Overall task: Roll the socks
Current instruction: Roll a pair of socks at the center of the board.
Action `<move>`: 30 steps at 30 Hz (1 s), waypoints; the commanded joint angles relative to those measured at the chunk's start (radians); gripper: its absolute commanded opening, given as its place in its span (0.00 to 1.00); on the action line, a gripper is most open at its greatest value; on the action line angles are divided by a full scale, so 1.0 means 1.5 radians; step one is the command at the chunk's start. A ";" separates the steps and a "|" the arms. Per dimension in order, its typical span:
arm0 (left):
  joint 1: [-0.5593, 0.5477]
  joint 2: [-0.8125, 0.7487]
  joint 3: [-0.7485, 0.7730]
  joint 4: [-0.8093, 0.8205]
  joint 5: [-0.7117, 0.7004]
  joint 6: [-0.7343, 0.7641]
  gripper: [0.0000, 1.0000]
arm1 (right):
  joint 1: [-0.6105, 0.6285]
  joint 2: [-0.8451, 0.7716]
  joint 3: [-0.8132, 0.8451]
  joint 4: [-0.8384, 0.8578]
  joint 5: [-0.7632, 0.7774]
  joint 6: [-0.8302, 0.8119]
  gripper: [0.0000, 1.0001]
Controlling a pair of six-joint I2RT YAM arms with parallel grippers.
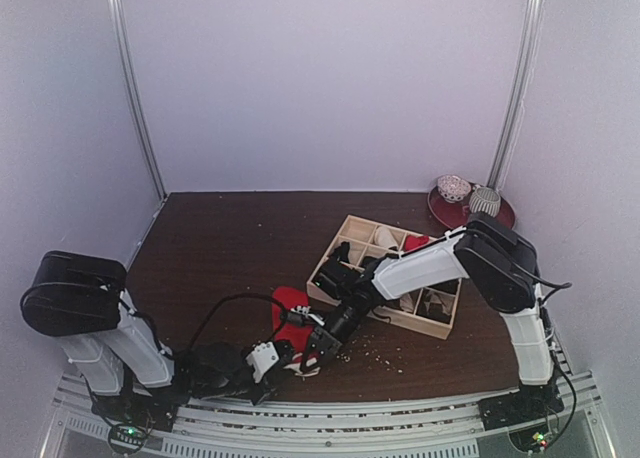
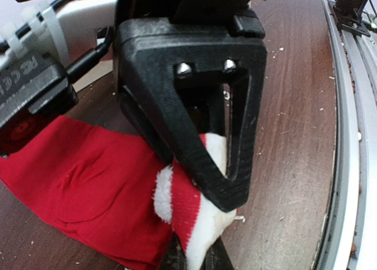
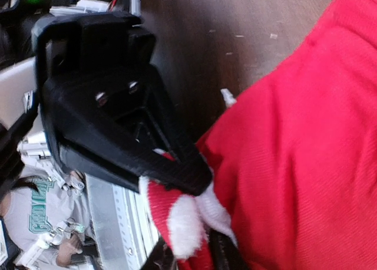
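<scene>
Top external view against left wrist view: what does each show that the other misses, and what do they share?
Only top external: the compartmented light wooden tray, and at the back right the dark red plate carrying two grey-white patterned round items. Only left wrist: close detail of the white-and-red striped cuff pinched in the left gripper. Both: the red fabric sock lying on the dark brown wooden table.
</scene>
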 commanded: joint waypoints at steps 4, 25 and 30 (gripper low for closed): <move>0.025 -0.072 -0.011 -0.132 0.117 -0.166 0.00 | 0.000 -0.075 -0.112 0.041 0.155 -0.025 0.32; 0.093 -0.048 -0.011 -0.241 0.287 -0.322 0.00 | 0.079 -0.246 -0.297 0.383 0.288 -0.418 0.42; 0.093 -0.037 -0.034 -0.231 0.291 -0.321 0.00 | 0.088 -0.215 -0.276 0.348 0.259 -0.423 0.41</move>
